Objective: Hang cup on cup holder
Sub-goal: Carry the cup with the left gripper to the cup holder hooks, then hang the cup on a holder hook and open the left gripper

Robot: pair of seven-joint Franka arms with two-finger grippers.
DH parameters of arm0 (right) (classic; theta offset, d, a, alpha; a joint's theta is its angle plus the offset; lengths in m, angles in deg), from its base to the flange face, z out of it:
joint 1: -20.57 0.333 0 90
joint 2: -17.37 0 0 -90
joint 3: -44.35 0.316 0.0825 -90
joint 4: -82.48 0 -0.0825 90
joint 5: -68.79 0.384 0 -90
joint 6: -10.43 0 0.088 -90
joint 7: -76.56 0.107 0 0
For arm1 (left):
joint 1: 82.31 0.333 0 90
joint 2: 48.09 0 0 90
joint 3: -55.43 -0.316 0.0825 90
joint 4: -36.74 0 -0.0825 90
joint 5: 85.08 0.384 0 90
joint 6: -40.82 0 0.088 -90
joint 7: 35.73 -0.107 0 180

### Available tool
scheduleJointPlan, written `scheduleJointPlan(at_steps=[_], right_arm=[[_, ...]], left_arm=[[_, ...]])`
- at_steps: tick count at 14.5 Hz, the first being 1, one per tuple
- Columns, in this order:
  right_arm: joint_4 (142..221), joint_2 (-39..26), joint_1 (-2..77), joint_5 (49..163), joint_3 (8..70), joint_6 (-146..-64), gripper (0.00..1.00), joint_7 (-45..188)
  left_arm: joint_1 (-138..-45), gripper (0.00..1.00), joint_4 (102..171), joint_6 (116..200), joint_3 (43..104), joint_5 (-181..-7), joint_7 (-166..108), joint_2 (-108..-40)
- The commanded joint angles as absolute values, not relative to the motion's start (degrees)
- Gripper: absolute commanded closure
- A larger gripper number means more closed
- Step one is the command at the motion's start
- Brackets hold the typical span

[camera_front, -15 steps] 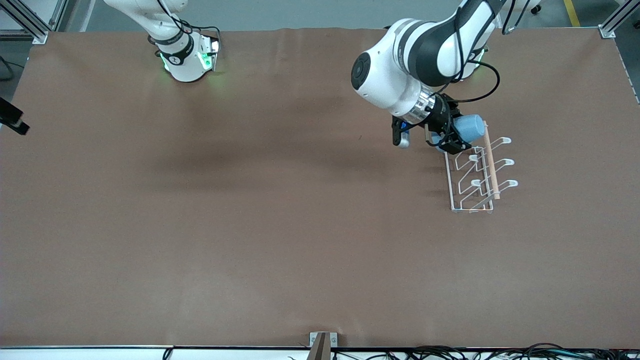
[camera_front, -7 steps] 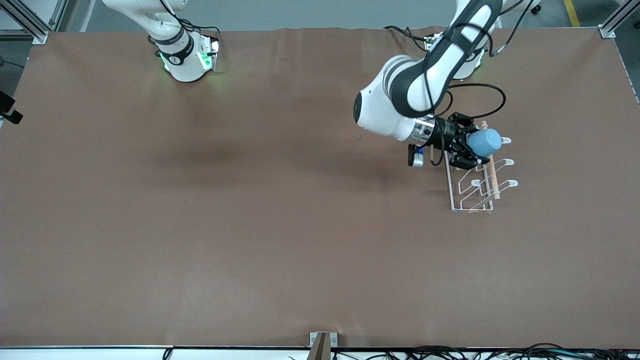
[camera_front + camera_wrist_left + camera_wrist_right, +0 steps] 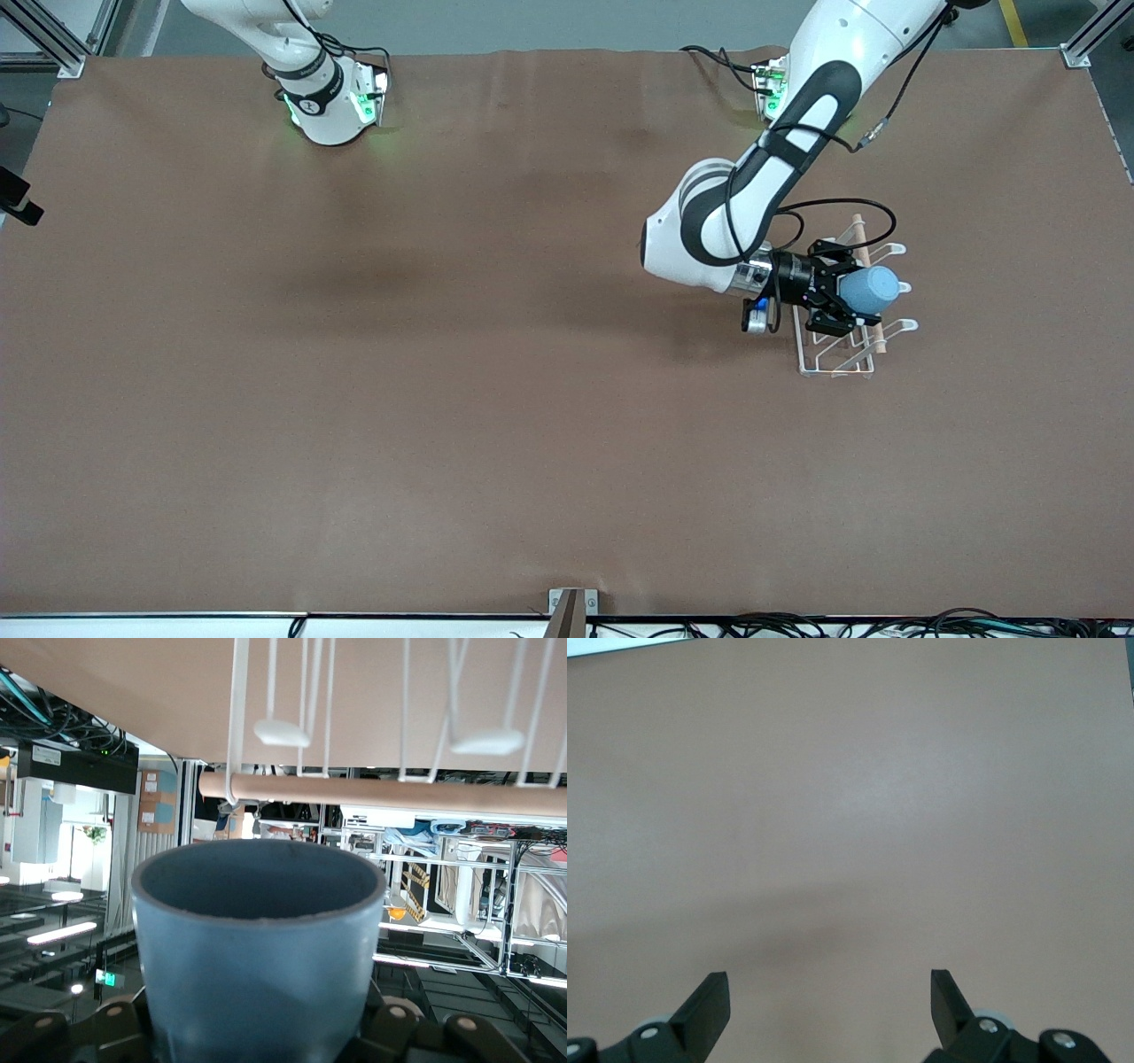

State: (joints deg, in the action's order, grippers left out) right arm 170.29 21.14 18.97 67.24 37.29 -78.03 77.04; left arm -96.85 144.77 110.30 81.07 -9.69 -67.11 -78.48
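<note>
- The cup (image 3: 870,290), a small matte blue tumbler, is clamped in my left gripper (image 3: 842,301) and held in the air over the middle of the cup holder (image 3: 833,350).
- Over the last second I have carried the cup along the rack, from above the end of the rack farthest from the front camera to above its middle prongs. My arm has also swung so that my wrist now lies nearly level.
- I judge this means the carrying is nearly done and lining up with one prong has begun. The cup is not hung yet.
- The cup is held upside down. Its long axis runs roughly upright, with the open mouth pointing down toward the rack.
- In my left wrist view the dark blue rim (image 3: 258,882) fills the lower frame. The rod and two white loop tips (image 3: 282,732) sit just past the mouth.
- The rack stands on the brown table (image 3: 443,399) toward the left arm's end.
- My right gripper (image 3: 829,1003) waits with its fingers apart, holding nothing, over bare table.
</note>
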Motion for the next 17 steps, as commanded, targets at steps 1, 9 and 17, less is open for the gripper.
scheduleJointPlan(at_steps=[1, 9, 17], right_arm=[[167.91, 20.53, 19.43, 67.12, 37.76, -76.76, 0.0, 79.11], [168.26, 20.36, 19.07, 67.12, 38.02, -76.76, 0.0, 78.84], [168.26, 20.36, 18.98, 67.12, 38.02, -76.76, 0.0, 78.49]], left_arm=[[-96.9, 1.0, 143.61, 108.68, 81.09, -6.78, -65.27, -81.56], [-96.9, 0.98, 143.0, 106.57, 80.13, -2.91, -60.09, -87.45], [-97.08, 0.9, 143.0, 106.57, 79.43, -2.91, -59.2, -89.13]])
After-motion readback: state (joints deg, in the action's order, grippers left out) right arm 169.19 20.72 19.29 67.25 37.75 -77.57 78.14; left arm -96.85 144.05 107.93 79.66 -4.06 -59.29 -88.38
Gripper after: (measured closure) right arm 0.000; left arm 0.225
